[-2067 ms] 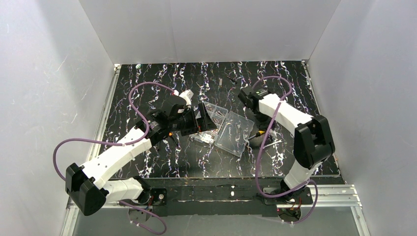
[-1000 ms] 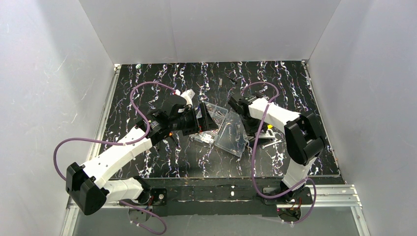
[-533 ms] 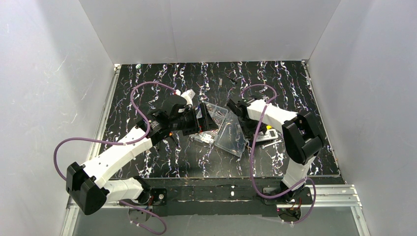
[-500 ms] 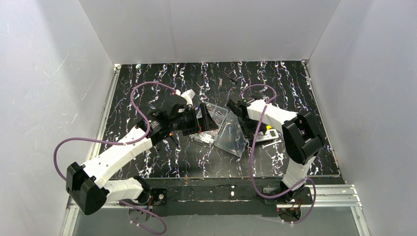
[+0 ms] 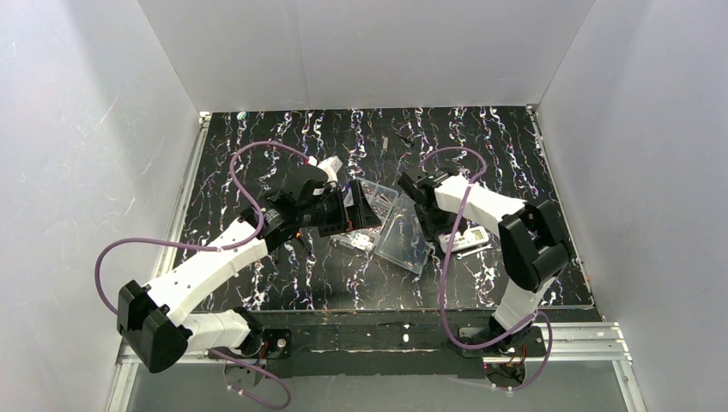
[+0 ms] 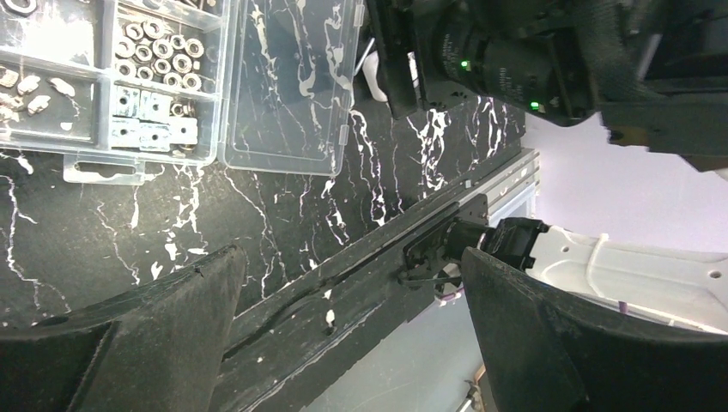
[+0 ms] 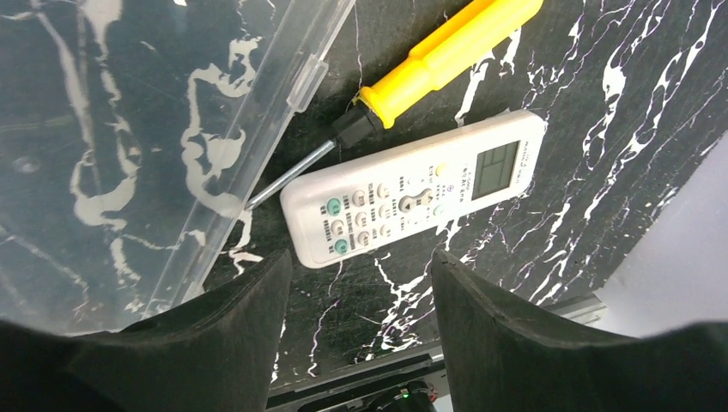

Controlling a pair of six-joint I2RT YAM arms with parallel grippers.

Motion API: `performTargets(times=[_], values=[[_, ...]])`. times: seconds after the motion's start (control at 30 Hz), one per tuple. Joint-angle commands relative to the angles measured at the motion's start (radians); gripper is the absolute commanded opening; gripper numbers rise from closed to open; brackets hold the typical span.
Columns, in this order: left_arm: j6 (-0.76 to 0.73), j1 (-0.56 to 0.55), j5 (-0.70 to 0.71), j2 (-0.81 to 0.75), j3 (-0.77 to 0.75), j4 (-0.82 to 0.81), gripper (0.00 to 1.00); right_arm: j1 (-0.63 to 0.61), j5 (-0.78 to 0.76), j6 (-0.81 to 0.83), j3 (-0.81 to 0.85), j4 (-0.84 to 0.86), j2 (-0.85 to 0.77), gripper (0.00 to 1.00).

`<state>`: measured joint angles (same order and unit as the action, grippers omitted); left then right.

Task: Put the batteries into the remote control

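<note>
Step in hand: I judge this the move away from the remote control (image 7: 412, 199), just set down. No battery is loaded yet, and I cannot pick out any batteries in these views.
Right gripper (image 7: 356, 266): fingers spread and empty, hanging above the table.
Remote control: just ahead of the right fingertips, lying flat with its buttons and display facing up.
Screwdriver (image 7: 446, 47): beyond the remote, with its shaft running just beside the remote's button end. I cannot tell whether they touch.
Clear lid (image 7: 129, 129): to the left of the right fingers, with its edge near the screwdriver tip.
Left gripper (image 6: 352, 257): wide apart, holding nothing, with the organiser box (image 6: 112, 86) ahead of it.
Next move calls for: returning to close across the remote's narrow width clear of the shaft, then probably turning it over, since the battery cover is likely underneath.
</note>
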<state>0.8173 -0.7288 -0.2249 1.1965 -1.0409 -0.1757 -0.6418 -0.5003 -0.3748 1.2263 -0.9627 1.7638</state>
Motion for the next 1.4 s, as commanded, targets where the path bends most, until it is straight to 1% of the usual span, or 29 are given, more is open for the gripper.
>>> performTargets(times=[0.0, 0.1, 0.27, 0.33, 0.43, 0.5, 0.63, 0.8, 0.9, 1.0, 1.2, 1.37], values=[[-0.058, -0.004, 0.016, 0.001, -0.081, 0.126, 0.98, -0.002, 0.059, -0.015, -0.015, 0.048, -0.111, 0.69], [-0.104, -0.004, 0.058, -0.003, -0.112, 0.202, 0.98, 0.006, 0.155, -0.025, -0.032, 0.117, -0.169, 0.69], [-0.159, -0.004, 0.134, -0.034, -0.097, 0.238, 0.98, 0.062, 0.403, -0.055, -0.110, 0.302, -0.299, 0.69], [-0.174, -0.001, 0.166, -0.041, -0.096, 0.263, 0.98, 0.102, 0.512, -0.067, -0.152, 0.380, -0.353, 0.69], [-0.202, 0.000, 0.208, -0.038, -0.099, 0.307, 0.98, 0.197, 0.698, -0.107, -0.248, 0.513, -0.436, 0.69], [-0.216, -0.001, 0.253, -0.036, -0.105, 0.340, 0.98, 0.249, 0.752, -0.127, -0.316, 0.596, -0.505, 0.68], [-0.227, 0.001, 0.315, -0.031, -0.099, 0.387, 0.98, 0.304, 0.758, -0.151, -0.443, 0.762, -0.642, 0.68], [-0.231, 0.000, 0.356, -0.029, -0.077, 0.425, 0.98, 0.413, 0.809, -0.297, -0.647, 0.995, -0.799, 0.68], [-0.216, 0.000, 0.402, -0.040, -0.041, 0.448, 0.98, 0.437, 0.758, -0.357, -0.744, 1.086, -0.891, 0.68], [-0.195, 0.001, 0.457, -0.067, 0.008, 0.455, 0.98, 0.438, 0.684, -0.373, -0.842, 1.188, -1.002, 0.68], [-0.198, 0.001, 0.512, -0.118, 0.075, 0.453, 0.98, 0.438, 0.542, -0.301, -0.981, 1.258, -1.209, 0.69], [-0.200, 0.002, 0.519, -0.136, 0.102, 0.442, 0.98, 0.438, 0.427, -0.295, -1.055, 1.248, -1.372, 0.77]])
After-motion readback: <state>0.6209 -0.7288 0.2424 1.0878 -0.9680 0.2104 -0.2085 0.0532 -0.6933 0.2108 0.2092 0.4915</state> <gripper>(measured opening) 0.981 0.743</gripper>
